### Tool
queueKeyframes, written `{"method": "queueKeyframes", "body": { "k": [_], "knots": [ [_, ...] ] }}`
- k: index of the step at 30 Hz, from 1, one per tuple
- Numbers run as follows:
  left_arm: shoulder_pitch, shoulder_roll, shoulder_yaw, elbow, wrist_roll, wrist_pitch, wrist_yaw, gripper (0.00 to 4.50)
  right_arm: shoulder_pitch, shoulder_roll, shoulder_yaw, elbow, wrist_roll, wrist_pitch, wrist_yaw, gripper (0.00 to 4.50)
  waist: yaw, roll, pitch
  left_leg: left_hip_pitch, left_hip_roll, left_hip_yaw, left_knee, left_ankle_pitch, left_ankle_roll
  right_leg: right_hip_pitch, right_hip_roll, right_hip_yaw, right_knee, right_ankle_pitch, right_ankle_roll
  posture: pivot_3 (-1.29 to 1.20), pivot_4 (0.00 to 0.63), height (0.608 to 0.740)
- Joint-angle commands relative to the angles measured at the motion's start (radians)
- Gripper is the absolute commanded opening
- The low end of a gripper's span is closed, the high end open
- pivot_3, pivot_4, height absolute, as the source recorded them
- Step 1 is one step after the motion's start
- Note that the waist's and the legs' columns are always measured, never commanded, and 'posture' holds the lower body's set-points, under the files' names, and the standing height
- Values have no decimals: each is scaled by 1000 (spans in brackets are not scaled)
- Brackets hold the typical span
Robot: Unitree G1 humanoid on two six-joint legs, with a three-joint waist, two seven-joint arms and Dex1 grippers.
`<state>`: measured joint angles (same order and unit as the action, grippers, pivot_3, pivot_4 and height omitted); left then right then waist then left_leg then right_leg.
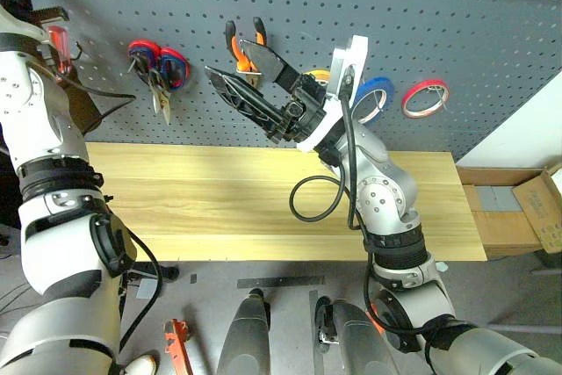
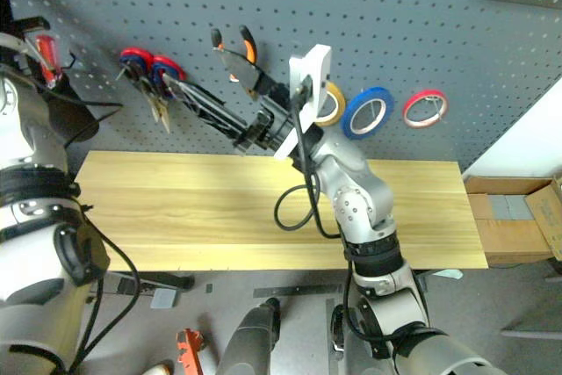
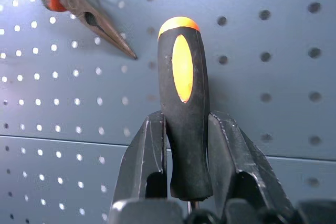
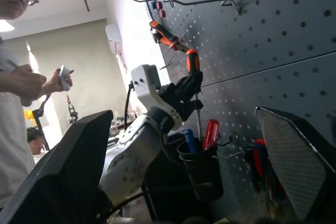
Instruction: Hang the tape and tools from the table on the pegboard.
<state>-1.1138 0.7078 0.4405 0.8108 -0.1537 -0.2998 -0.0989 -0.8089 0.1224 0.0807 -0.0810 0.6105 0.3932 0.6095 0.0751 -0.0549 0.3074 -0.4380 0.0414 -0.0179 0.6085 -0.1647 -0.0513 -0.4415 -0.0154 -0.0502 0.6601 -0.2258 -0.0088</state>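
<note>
Your left tool [image 3: 184, 129] pinches the screwdriver [image 3: 184, 103] at the pegboard [image 3: 273, 66], right tool [image 1: 250, 76] spread; next, lower the screwdriver into the black cup.

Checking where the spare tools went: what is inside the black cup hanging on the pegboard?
In the black cup on the pegboard, a red-handled screwdriver and a blue-handled tool stand upright. Their lower ends are hidden by the cup wall, as is anything else inside.

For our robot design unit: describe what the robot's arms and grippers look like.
Arms: glossy silver-white shells with black ribbed joint bands. A black cable loops along the right arm. The right gripper has two broad black textured fingers on a white bracket; the left gripper has matching black fingers.
</note>
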Motion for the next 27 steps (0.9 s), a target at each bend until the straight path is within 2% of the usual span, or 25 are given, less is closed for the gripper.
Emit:
{"method": "queueKeyframes", "body": {
  "k": [1, 7, 17, 27],
  "knots": [
    [-50, 47, -1, 26, 5, -69, 7, 699, -9, 11, 6, -18, 3, -29, 8, 4500, 2, 0, 0, 0, 0, 0, 0, 0, 0, 0, 0, 0, 0, 0, 0, 213, 215, 740],
    [-6, 75, 13, 46, -3, -82, 30, 699, -3, 9, 10, -12, 0, -31, 6, 4500, 4, 0, 0, 0, 0, 0, 1, 0, -1, 0, 0, 0, 1, 0, 0, 214, 226, 740],
    [113, 42, 23, -54, -35, -48, 58, 699, 15, -3, 11, -26, -3, -22, -4, 4500, 3, 0, 0, 1, 2, 0, 1, 1, -1, 0, 0, 0, 3, 0, -1, 203, 244, 740],
    [356, -1, 62, -328, -68, 99, 126, 699, 33, -18, 18, -35, -6, -19, -9, 4500, -1, 0, 0, 2, 4, 0, 1, 1, -1, 1, 0, 2, 3, 2, -3, 197, 254, 740]
  ]
}}
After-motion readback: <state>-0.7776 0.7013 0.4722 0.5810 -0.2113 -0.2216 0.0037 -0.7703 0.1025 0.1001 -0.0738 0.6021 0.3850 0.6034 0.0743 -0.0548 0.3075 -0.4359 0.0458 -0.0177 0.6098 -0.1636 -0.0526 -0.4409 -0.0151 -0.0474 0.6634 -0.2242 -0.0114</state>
